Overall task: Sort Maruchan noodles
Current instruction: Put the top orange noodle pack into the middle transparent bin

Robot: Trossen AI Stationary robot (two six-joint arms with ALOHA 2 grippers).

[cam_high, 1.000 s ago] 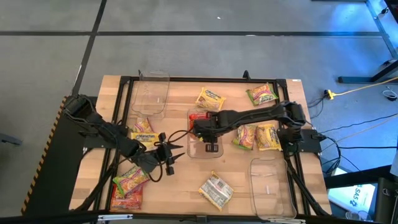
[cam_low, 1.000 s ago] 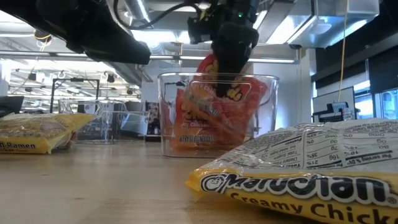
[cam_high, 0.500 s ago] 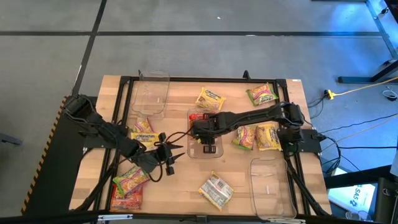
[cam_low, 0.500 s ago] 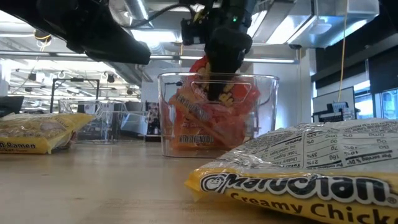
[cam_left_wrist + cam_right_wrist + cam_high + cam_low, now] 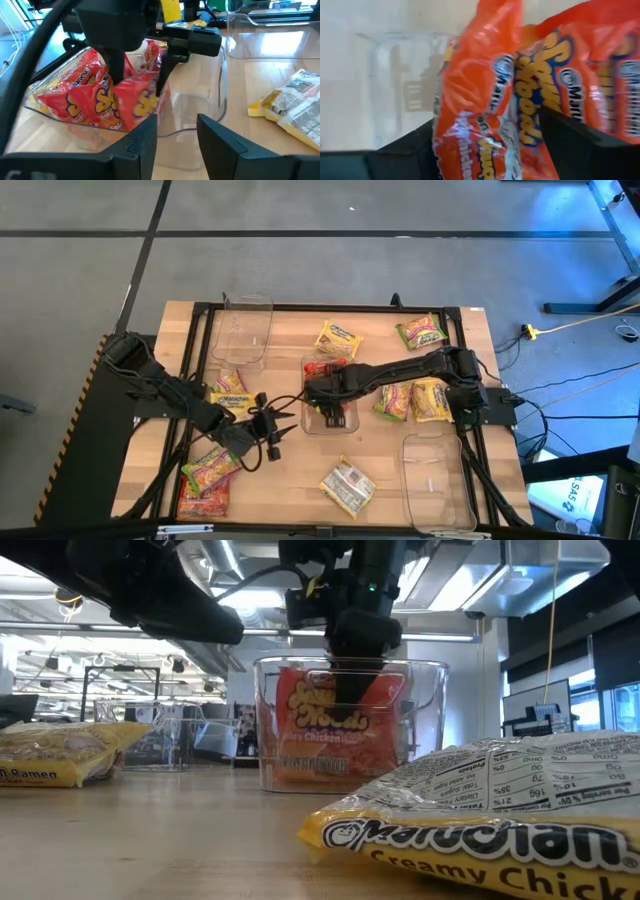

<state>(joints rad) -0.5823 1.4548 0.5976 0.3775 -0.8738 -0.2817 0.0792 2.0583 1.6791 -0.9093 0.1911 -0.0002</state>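
A clear central tray (image 5: 342,421) holds red Maruchan packets (image 5: 75,97). My right gripper (image 5: 326,392) reaches in from the table's right and has opened around one more red packet (image 5: 335,725), which stands upright inside the tray. My left gripper (image 5: 272,423) is open and hovers just left of the tray, touching nothing; its fingers (image 5: 145,142) point at the tray wall. Yellow packets (image 5: 338,338) and green packets (image 5: 421,331) lie flat on the table around the tray. My right gripper has the red packet loose between its two fingers (image 5: 162,75), coming from above and pointing down into the tray. The fingers are on the packet's upper part (image 5: 470,110). The packet stands upright below them, and its lower end reaches the tray floor (image 5: 330,775).
Two more clear trays stand at the far left (image 5: 243,330) and near right (image 5: 435,475). Packets lie right of the central tray (image 5: 412,400), near the left arm (image 5: 230,397), at the near left corner (image 5: 208,480) and near the front edge (image 5: 347,485).
My right gripper has shifted a little toward the table's left and sunk lower into the central tray. The red packet it is letting go of has turned from tilted to upright, its printed face now toward the near edge.
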